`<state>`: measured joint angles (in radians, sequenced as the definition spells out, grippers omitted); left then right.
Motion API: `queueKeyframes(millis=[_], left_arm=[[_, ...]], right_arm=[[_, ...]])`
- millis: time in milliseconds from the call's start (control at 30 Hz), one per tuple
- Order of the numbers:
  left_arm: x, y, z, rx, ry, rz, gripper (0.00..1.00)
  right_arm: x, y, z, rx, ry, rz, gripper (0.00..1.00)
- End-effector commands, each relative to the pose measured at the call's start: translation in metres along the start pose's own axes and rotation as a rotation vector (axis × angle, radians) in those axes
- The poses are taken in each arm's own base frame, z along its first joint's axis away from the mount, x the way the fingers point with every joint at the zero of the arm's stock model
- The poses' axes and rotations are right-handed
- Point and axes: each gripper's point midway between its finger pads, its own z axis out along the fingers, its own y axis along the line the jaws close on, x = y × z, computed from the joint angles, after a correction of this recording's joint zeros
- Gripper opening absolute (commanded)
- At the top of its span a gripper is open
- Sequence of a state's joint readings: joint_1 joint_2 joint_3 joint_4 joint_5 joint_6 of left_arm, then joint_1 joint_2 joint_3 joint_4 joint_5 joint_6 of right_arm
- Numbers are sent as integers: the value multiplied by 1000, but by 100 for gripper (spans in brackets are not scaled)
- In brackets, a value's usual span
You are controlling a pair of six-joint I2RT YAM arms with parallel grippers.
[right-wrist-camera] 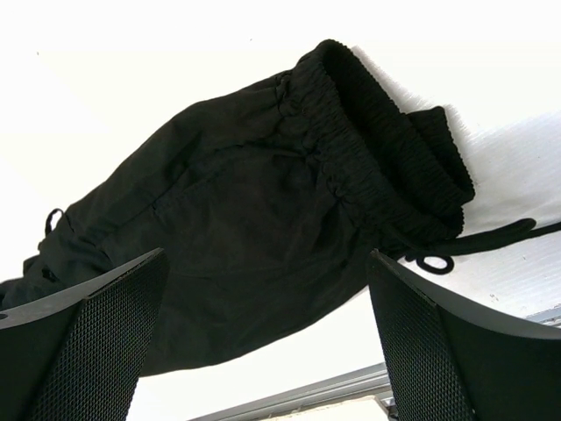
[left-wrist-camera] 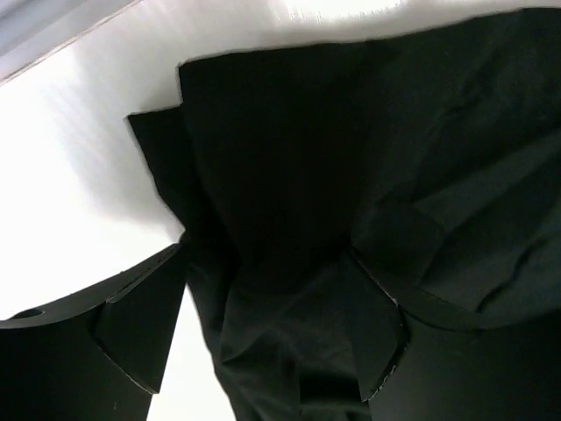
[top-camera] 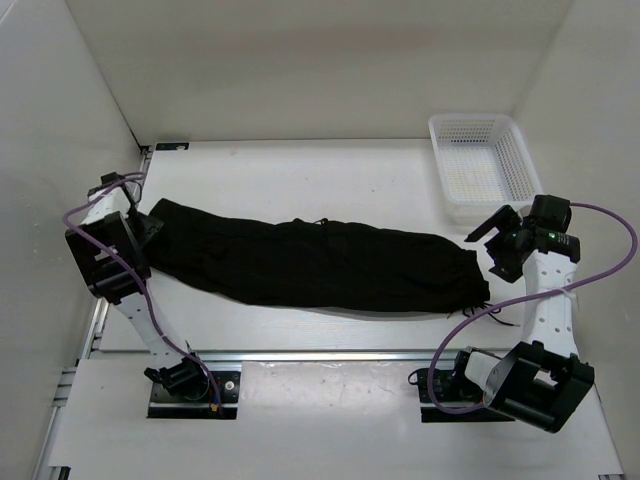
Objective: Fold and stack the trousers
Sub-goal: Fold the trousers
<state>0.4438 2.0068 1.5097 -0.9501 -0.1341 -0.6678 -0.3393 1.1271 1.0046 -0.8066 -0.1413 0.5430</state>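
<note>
The black trousers (top-camera: 320, 265) lie stretched out left to right across the table, legs laid together. The leg ends are at the left and the gathered waistband (right-wrist-camera: 386, 167) is at the right, with the thin drawstring (right-wrist-camera: 491, 237) trailing off it. My left gripper (top-camera: 150, 228) is down at the leg ends. In the left wrist view its fingers stand apart on either side of bunched black cloth (left-wrist-camera: 289, 228), and the gripper (left-wrist-camera: 272, 351) is open around it. My right gripper (top-camera: 488, 250) hangs open and empty just above the waist end, also seen in the right wrist view (right-wrist-camera: 267, 324).
A white mesh basket (top-camera: 520, 160) stands at the back right, just beyond the right gripper. A metal rail (top-camera: 330, 355) runs along the table's near edge. White walls close in the left, back and right sides.
</note>
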Motion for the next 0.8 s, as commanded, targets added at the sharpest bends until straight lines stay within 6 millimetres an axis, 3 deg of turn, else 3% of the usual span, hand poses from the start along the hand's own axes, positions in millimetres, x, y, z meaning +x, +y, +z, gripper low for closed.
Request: queueKeyframes(millis=[0, 167, 233, 300, 333, 367, 500, 633, 767], left_arm=[[2, -7, 10, 22, 17, -36, 81], [15, -2, 27, -12, 60, -65, 75], [16, 0, 32, -29, 63, -73, 64], [16, 0, 32, -29, 63, -73, 44], [13, 1, 28, -29, 47, -75, 22], [12, -2, 23, -25, 30, -67, 14], [-8, -19, -22, 32, -113, -19, 10], [-20, -30, -100, 95, -292, 71, 10], [6, -40, -167, 125, -442, 197, 10]], right_arm=[[-6, 8, -10, -36, -36, -20, 97], [-6, 7, -12, -29, -40, -11, 97], [-4, 6, -12, -24, -33, -9, 97], [-4, 6, -14, -29, -40, -11, 97], [-4, 6, -14, -29, -40, -11, 97], [-7, 8, -16, -33, -48, -13, 97], [-7, 8, -16, -33, -48, -13, 97], [-6, 11, -19, -46, -52, -15, 97], [-7, 12, -21, -52, -61, -18, 97]])
